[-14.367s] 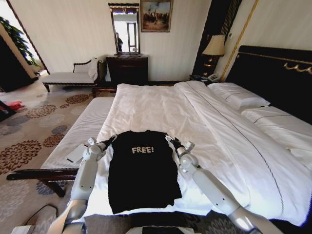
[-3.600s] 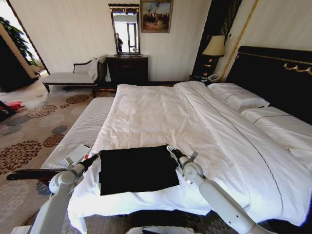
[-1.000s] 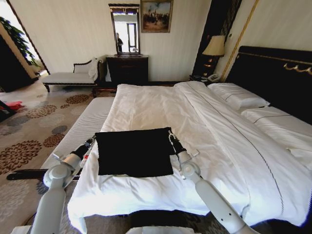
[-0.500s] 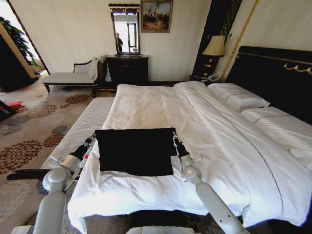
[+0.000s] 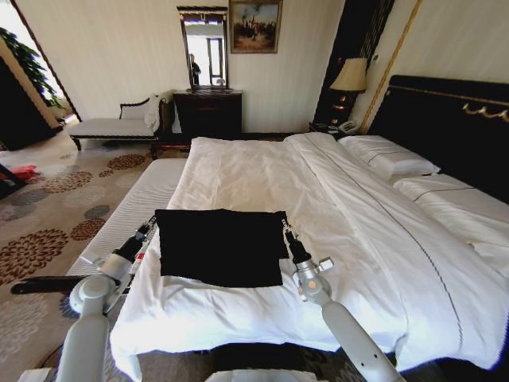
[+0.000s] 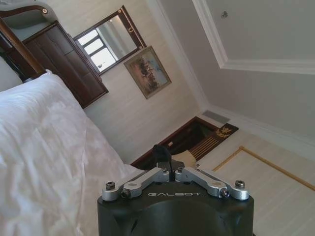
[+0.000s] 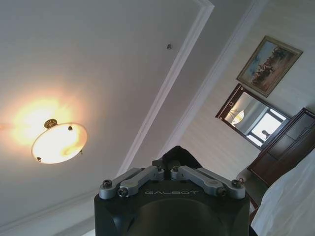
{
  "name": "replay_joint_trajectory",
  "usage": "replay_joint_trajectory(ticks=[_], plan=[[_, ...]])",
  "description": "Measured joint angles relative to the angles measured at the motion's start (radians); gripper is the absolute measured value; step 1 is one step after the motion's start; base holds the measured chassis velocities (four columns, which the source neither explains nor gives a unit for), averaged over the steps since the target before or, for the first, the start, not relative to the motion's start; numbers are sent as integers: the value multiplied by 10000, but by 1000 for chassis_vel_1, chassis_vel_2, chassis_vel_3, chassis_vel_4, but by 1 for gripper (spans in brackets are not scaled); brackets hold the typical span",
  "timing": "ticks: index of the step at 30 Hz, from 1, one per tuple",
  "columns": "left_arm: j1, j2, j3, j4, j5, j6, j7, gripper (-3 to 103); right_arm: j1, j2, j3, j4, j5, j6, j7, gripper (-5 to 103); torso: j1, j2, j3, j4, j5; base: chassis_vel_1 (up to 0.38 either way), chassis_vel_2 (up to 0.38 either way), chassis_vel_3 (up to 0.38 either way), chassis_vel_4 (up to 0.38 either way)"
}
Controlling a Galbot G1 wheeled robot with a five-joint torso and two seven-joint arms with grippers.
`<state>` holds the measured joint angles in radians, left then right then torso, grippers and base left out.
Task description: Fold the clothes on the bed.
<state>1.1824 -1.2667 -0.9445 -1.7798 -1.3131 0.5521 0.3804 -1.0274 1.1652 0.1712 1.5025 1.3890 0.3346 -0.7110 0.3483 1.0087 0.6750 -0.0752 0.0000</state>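
Since half a second ago your right gripper has moved slightly down and toward the robot at the shirt's right edge; the shirt itself has hardly shifted. Compared with 3.6 s ago, the folded shirt is held higher above the bed. Against 14.4 s ago: the shirt was then spread out with the "FREE!" print showing; now it is a black rectangle, print hidden.

Current state, head view:
- Shirt hangs by its upper corners between the grippers, above the white duvet, near the bed's foot end, on its left half.
- Left gripper holds the shirt's upper left corner.
- Right gripper is at the shirt's upper right corner, fingertips pinching the edge.

Wrist views: both look upward at wall and ceiling. In each, the dark fingers appear pressed together in one narrow tip. Whether fabric is between them cannot be told from these views alone.
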Motion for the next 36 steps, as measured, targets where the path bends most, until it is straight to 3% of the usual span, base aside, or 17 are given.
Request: replay_joint_trajectory(ticks=[14, 28, 36], plan=[[50, -281, -343, -298, -171, 26, 363, 0, 83, 265, 398, -184, 336, 76, -549, 1, 0, 0, 0, -1, 0, 0, 0, 0, 0], [22, -451, -401, -206, -208, -20, 272, 0, 11, 360, 453, -342, 344, 148, -807, 1, 0, 0, 0, -1, 1, 0, 0, 0, 0], [-237, -180, -153, 259, -142, -183, -107, 0, 657, 150, -80, -916, -279, 326, 235, 1, 0, 0, 0, -2, 0, 0, 0, 0, 0]])
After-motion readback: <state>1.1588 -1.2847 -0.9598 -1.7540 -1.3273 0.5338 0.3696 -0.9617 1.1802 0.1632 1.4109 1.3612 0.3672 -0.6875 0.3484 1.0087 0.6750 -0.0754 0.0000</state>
